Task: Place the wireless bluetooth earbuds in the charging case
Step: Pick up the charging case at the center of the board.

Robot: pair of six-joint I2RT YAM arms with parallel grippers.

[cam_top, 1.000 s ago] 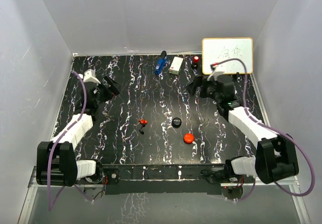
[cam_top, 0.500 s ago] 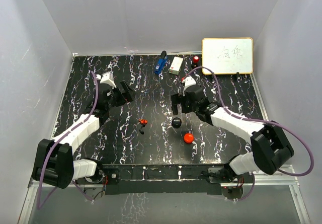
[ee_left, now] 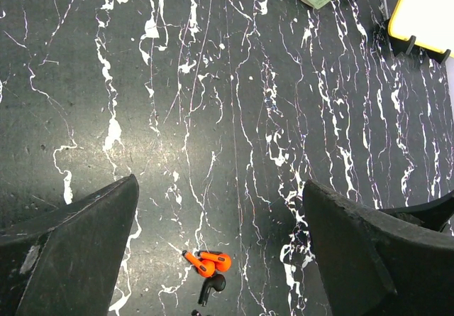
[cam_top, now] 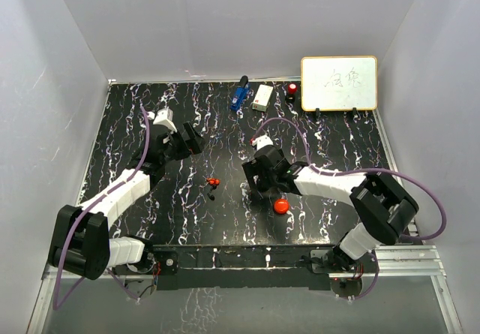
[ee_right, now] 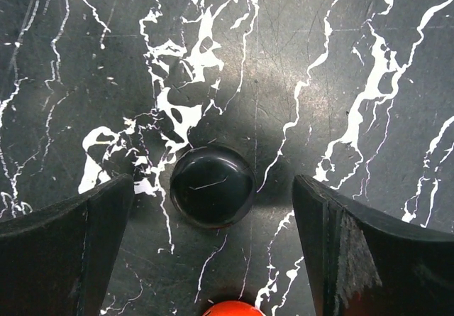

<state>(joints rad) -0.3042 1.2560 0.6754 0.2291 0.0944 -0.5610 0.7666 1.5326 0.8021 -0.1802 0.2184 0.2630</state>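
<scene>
The black disc (ee_right: 212,186) looks glossy and smooth, the marbled tabletop (ee_right: 319,60) faintly sheened, the earbuds (ee_left: 213,263) shiny plastic.

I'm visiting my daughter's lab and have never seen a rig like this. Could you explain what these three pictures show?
These are two robot arms bolted at the near edge of a black marbled table. One picture looks down on both arms from above. The other two come from a small camera on each wrist, so the dark wedges in their lower corners are that arm's own fingers.

The left gripper hangs open, and its camera sees a few tiny pieces: two orange-red earbuds, a black earbud and part of another black one. The right gripper is open above a black round disc, with a red round puck nearby. A whiteboard, a white box and a blue item sit at the far edge. Nothing is held.
</scene>
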